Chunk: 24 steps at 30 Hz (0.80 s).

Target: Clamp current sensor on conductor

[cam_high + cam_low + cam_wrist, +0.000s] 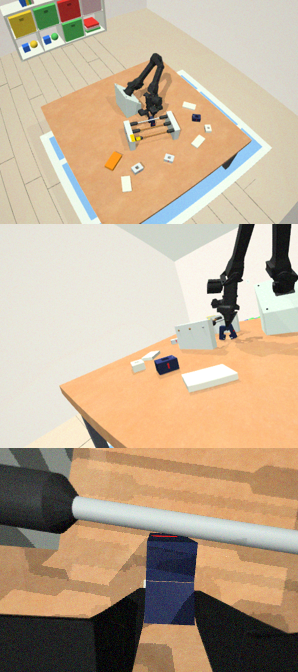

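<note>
Wrist view: nearest, the claw (pixel 151 116) (pixel 228 325) (pixel 169 595) was partly closed, its fingers gripping the navy sensor (pixel 152 123) (pixel 233 332) (pixel 170 600) from both sides. The sensor stood just beside the pale rod (pixel 146 120) (pixel 200 527), open legs down, not round any conductor; whether it touched the worktop (pixel 91 122) (pixel 122 395) I couldn't tell. The hold looked narrow, so a knock against that rod might have twisted the sensor or spoiled its arrow's heading. Farther off, the yellow marker (pixel 132 138) sat by the end of the farthest copper rod (pixel 156 134); its lettering wasn't readable, so picking the wrong conductor was a risk, and too low a carry could have snagged the rods between. The arm (pixel 156 59) (pixel 236 264) bent high at its elbow, its forearm dropping steeply to bring the claw down over the sensor.
</note>
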{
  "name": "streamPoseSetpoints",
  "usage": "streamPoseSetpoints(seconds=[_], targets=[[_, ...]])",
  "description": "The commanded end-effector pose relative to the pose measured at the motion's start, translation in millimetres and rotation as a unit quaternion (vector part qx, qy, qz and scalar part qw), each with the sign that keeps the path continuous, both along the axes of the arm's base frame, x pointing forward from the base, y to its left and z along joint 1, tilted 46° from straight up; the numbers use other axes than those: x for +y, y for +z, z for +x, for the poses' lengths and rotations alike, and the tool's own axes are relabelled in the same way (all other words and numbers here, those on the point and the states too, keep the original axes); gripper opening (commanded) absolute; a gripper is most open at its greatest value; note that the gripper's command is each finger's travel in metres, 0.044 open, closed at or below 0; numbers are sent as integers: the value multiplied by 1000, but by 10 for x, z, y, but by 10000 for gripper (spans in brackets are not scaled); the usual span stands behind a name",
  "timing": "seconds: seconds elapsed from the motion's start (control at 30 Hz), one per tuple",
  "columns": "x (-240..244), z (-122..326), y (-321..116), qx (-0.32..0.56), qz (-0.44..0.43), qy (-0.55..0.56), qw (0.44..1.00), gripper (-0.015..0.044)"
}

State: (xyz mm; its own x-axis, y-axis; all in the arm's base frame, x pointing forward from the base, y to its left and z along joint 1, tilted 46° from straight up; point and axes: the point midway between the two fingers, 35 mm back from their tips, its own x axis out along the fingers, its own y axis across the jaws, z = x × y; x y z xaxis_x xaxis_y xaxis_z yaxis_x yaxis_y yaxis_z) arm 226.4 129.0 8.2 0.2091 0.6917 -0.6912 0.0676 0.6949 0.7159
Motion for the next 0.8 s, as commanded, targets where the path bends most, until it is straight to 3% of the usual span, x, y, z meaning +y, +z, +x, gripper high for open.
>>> streamPoseSetpoints(seconds=[0.0,0.57,0.77], targets=[[12,-111,18,3,-1,-1,1000,0],[58,-437,31,4,-1,-1,1000,0],[46,-429,46,4,0,1,1000,157]])
